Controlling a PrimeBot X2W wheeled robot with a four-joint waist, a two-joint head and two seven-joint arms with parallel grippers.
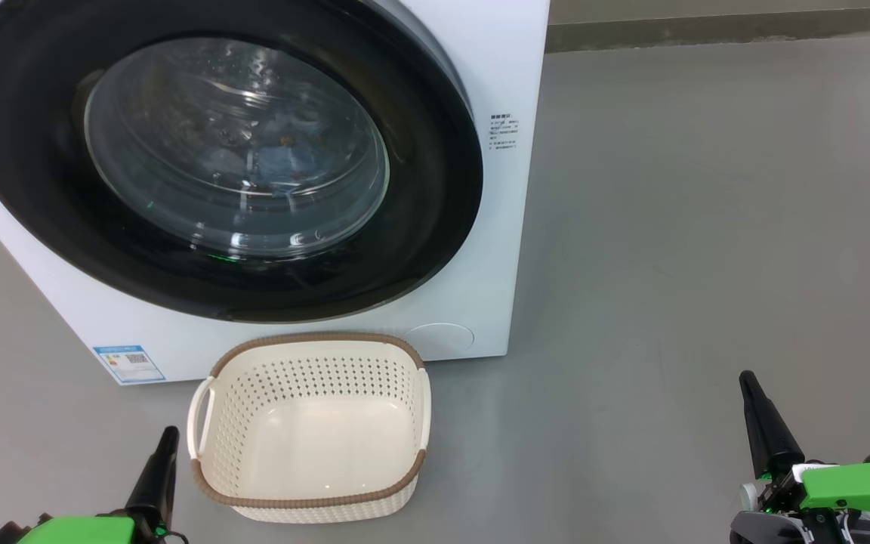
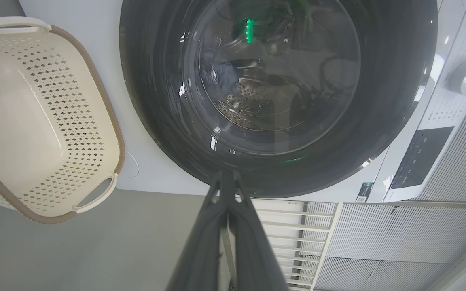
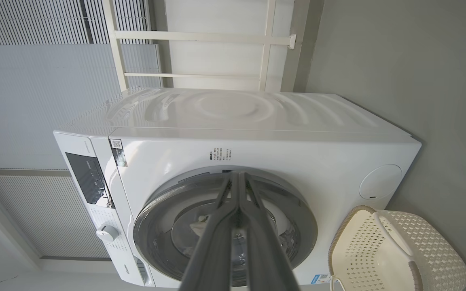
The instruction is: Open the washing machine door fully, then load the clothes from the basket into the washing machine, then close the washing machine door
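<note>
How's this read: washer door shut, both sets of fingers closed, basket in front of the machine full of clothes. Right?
One error: the basket is empty, its bare bottom plain in the head view. The rest stands: washing machine door shut, left gripper and right gripper fingers closed, basket in front of the washing machine.

Dark fingers (image 1: 154, 472), green housings (image 1: 858, 483)
Long, tapered, matt black on left gripper (image 1: 168, 437) and right gripper (image 1: 747, 380); grey fittings (image 1: 754, 523) right.

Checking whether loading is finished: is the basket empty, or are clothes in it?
Empty. The basket shows a bare cream floor and walls in the head view and left wrist view, with no fabric inside.
</note>
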